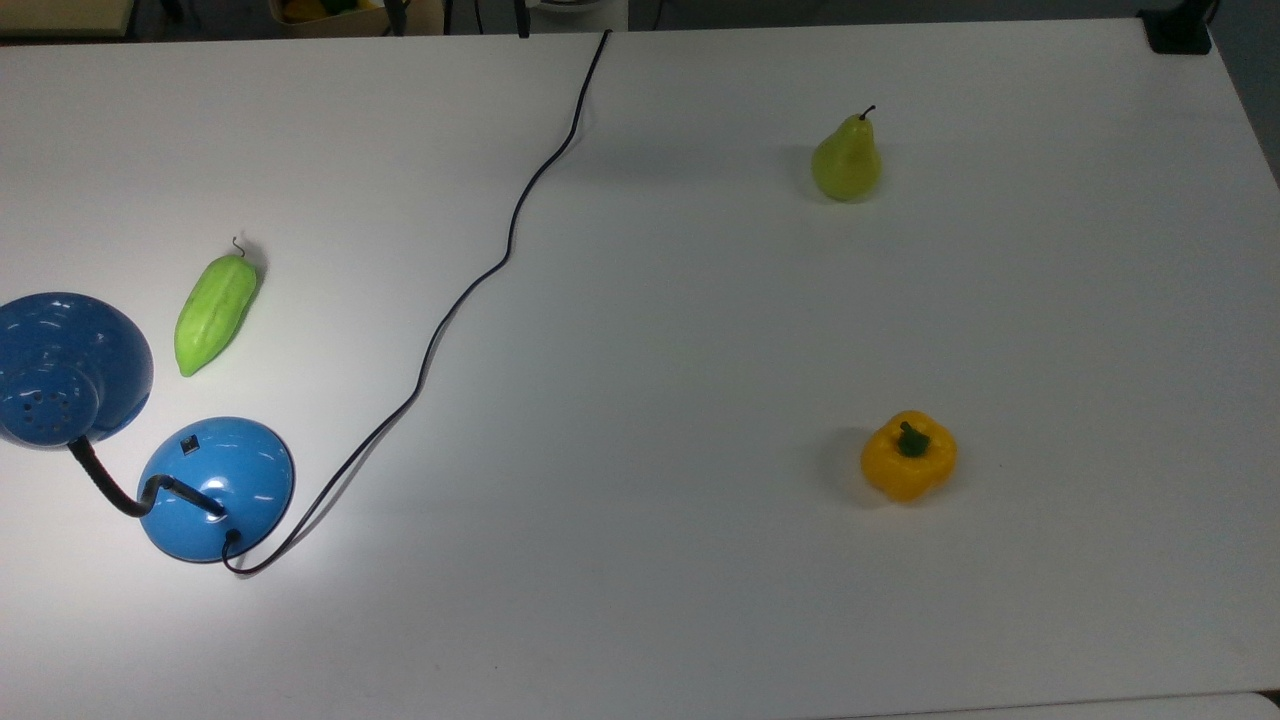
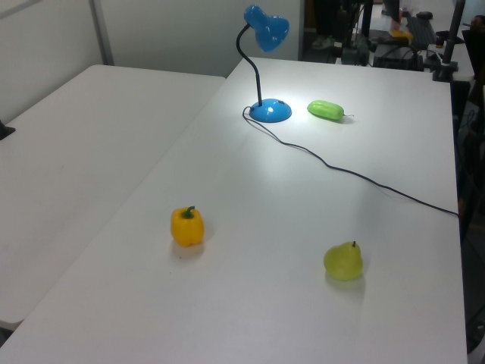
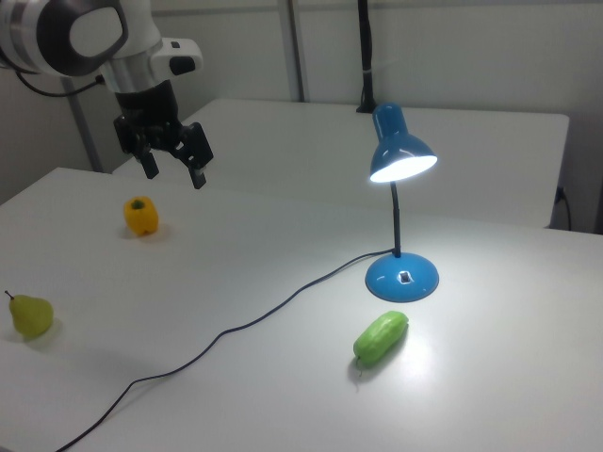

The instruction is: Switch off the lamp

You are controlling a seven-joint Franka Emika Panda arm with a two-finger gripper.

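The blue lamp stands lit on the white table, throwing a bright patch around its dome base (image 1: 215, 488) (image 2: 270, 111) (image 3: 402, 279). A small black square switch (image 1: 188, 443) (image 3: 405, 277) sits on the dome. A black gooseneck carries the round blue shade (image 1: 60, 370) (image 2: 267, 28) (image 3: 400, 151), which glows underneath. The black cord (image 1: 470, 290) (image 3: 264, 315) runs from the base across the table. My gripper (image 3: 175, 175) hangs open and holds nothing, high above the table at the right view's upper left, far from the lamp.
A light green gourd (image 1: 214, 312) (image 3: 381, 337) lies next to the lamp base. A yellow bell pepper (image 1: 908, 456) (image 3: 140, 216) and a green pear (image 1: 846, 160) (image 3: 29, 314) stand further off on the table (image 1: 700, 400).
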